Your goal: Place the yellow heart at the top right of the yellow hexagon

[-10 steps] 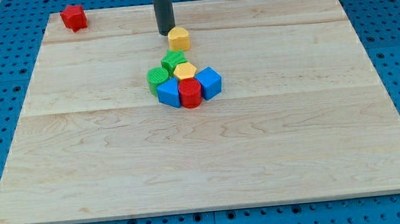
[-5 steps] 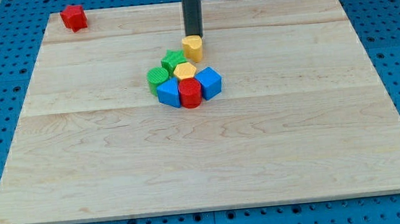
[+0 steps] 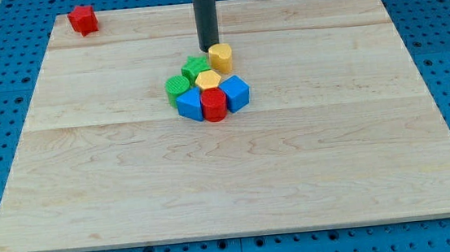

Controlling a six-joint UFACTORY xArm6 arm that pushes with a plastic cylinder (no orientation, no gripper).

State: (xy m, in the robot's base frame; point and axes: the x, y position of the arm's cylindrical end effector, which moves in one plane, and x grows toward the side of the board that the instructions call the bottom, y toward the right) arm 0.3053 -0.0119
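The yellow heart (image 3: 221,57) sits just above and to the right of the yellow hexagon (image 3: 208,80), close to it. My tip (image 3: 208,48) is just off the heart's upper left side, above the cluster. The hexagon is in the middle of a tight cluster of blocks near the board's centre top.
Around the hexagon are a green block (image 3: 195,67) at upper left, a green round block (image 3: 177,87) at left, a blue block (image 3: 190,104), a red cylinder (image 3: 214,105) and a blue cube (image 3: 236,92). A red block (image 3: 82,19) lies at the board's (image 3: 230,183) top left corner.
The yellow heart has been pushed down and to the right, next to the hexagon. My tip went right, then drew back a little to the left.
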